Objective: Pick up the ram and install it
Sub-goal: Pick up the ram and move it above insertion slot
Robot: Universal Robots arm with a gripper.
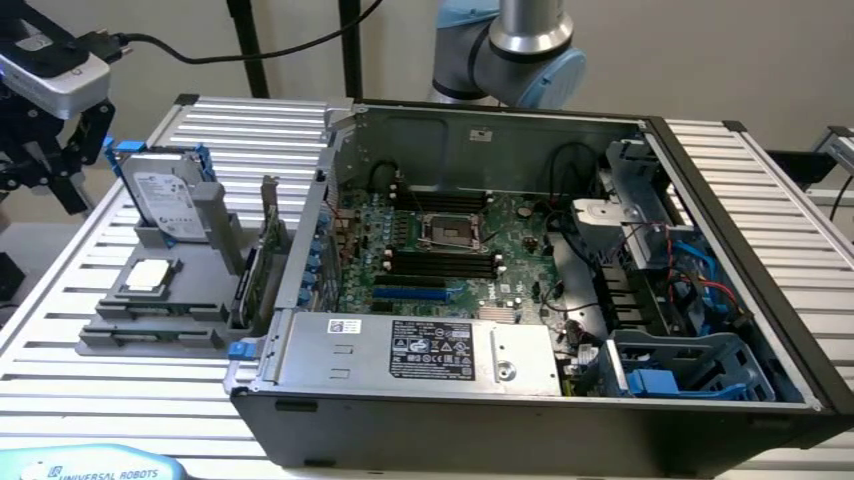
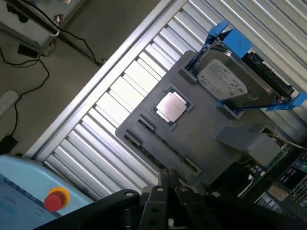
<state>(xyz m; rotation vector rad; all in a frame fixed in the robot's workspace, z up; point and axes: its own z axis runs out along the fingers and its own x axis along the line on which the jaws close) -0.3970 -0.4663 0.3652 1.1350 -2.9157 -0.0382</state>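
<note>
The gripper [image 2: 167, 178] hangs off at the exterior view's left, out past the tray [image 1: 200, 342]. Its fingers are pressed together with nothing between them. The ram [image 2: 149, 153] lies flat in a long groove along the tray's outer edge, with the bare slatted table [image 1: 67, 400] just beyond that edge. In the wrist view the fingertips line up over one end of the groove, but they look well apart from it.

On the same tray a CPU [image 1: 147, 275] sits in the middle and a drive [image 1: 171, 205] stands upright at the far end. A green card [image 1: 267, 262] stands on edge between the tray and the case [image 1: 534, 425], close to the case wall.

The case is open on top. The black slots [image 1: 441, 265] on the board [image 1: 514, 225] sit near its middle, and cables crowd the side toward the exterior view's right.
</note>
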